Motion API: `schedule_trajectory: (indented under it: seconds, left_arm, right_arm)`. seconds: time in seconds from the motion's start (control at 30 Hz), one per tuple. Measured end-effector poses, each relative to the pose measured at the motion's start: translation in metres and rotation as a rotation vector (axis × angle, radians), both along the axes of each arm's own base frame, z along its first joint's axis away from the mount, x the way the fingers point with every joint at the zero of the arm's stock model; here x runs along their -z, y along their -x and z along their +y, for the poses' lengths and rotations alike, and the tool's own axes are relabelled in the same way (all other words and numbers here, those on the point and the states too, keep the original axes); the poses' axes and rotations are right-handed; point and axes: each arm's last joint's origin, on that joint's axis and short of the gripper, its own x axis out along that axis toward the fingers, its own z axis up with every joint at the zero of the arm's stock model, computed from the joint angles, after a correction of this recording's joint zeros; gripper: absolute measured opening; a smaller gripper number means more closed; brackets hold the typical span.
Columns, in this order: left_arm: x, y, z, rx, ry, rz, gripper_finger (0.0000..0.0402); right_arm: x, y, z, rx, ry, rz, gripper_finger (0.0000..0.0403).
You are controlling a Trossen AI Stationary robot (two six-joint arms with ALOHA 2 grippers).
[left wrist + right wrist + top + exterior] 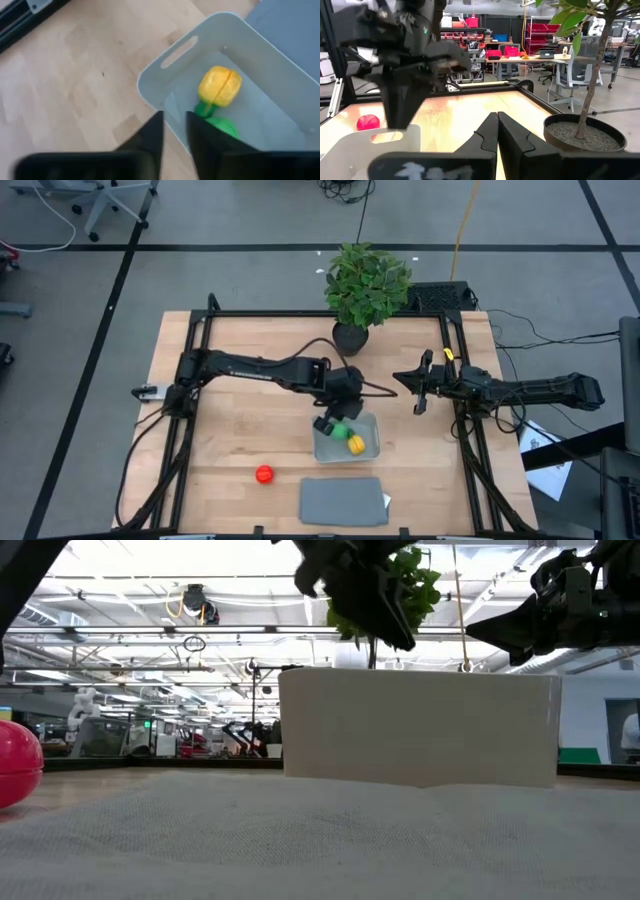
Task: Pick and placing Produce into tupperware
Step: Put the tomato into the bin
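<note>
1. I see the wooden table (240,435) carrying everything, with the potted plant (365,285) at its far edge.
2. My left arm reaches across the middle, its gripper (333,423) hanging over the tub's far-left corner; in the left wrist view the fingers (150,140) stand nearly together with only a thin gap, and nothing is between them.
3. My right arm waits at the right side, its gripper (420,385) well apart from the tub, the fingers (512,135) pressed together and empty.
4. The flat grey cloth (343,501) lies just in front of the tub.
5. The tub (368,452) sits near the table's centre.
6. The yellow piece with the green tip (219,87) and the round green piece (222,126) lie touching inside the tub.
7. The red ball (263,474) rests on the bare wood, left of the cloth and outside the tub.
</note>
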Motion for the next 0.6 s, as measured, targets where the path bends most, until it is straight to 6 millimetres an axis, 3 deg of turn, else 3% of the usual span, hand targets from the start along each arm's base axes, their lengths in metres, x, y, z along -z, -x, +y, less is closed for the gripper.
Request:
schedule_trajectory:
  seconds: [0.1, 0.33, 0.6]
  left_arm:
    - [-0.01, 0.011, 0.002, -0.015, 0.007, 0.042, 0.0013]
    - [-0.041, 0.04, -0.002, -0.077, -0.049, 0.09, 0.0004]
    - [-0.098, 0.078, -0.009, -0.143, -0.069, -0.052, 0.0002]
  right_arm:
    - [0.0, 0.0, 0.0, 0.0, 0.0, 0.0, 0.0]
    - [0.0, 0.0, 0.0, 0.0, 0.0, 0.001, 0.0]
    - [0.001, 0.0, 0.0, 0.0, 0.0, 0.007, 0.0]
